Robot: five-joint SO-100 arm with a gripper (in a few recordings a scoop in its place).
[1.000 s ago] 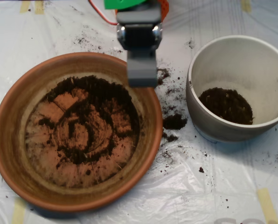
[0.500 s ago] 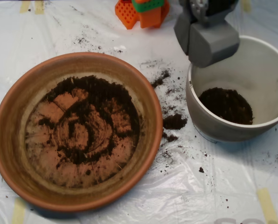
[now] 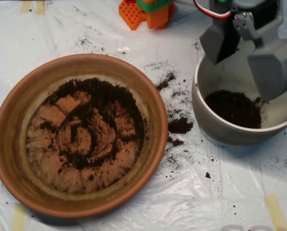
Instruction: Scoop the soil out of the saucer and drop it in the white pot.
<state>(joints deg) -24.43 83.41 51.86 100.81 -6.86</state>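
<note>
Drop step in hand: scoop [image 3: 247,55] over white pot [image 3: 215,122], jaws spread apart above the soil [image 3: 232,108] heap inside. Thin soil remains in saucer [image 3: 8,144]. Next move, likely: close, swing left, dig again.

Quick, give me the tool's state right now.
Tool: open, its two grey shells spread apart above the white pot; nothing visibly held between them.
</note>
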